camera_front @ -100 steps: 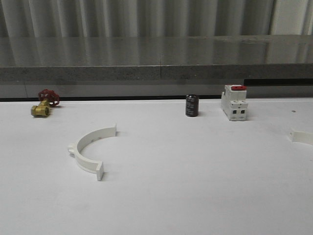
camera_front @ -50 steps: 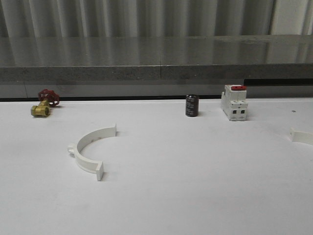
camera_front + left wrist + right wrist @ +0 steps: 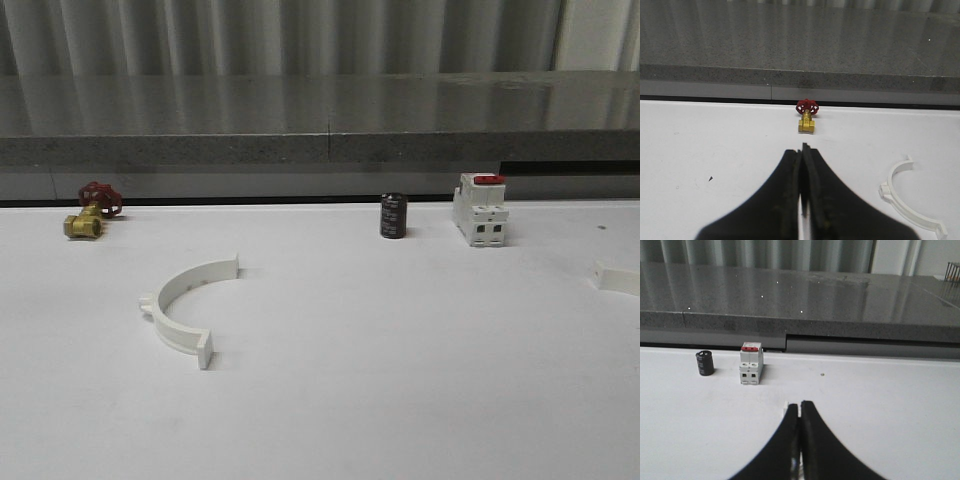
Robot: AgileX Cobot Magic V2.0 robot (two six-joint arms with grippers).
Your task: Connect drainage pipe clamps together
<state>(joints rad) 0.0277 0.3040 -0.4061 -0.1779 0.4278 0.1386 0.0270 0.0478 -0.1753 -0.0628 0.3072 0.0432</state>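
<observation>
A white table (image 3: 400,380) runs back to a grey speckled ledge (image 3: 320,150), with pale corrugated panels behind it. In the front view one clamp half (image 3: 186,308) lies flat on the left part of the table, its arc bulging left and its two ends pointing right, with a small tab at mid-arc and flat tabs at both ends. A second white piece (image 3: 618,277) shows at the right edge of that view, well apart from the first; only its end is in frame, so its shape cannot be told.

Along the back of the table stand a brass valve (image 3: 87,217) with a red handwheel at the far left, a small black cylinder (image 3: 392,216) near the middle, and a white breaker (image 3: 479,209) with a red switch just to the right of it.

In the left wrist view the left gripper (image 3: 802,155) hangs over bare table with its black fingers pressed together, grasping nothing; the valve sits beyond it and the clamp half lies off to one side. In the right wrist view the right gripper (image 3: 799,407) is likewise clenched, its fingers meeting. A small white piece (image 3: 787,407) peeks out just behind its tips; they do not touch it.
</observation>
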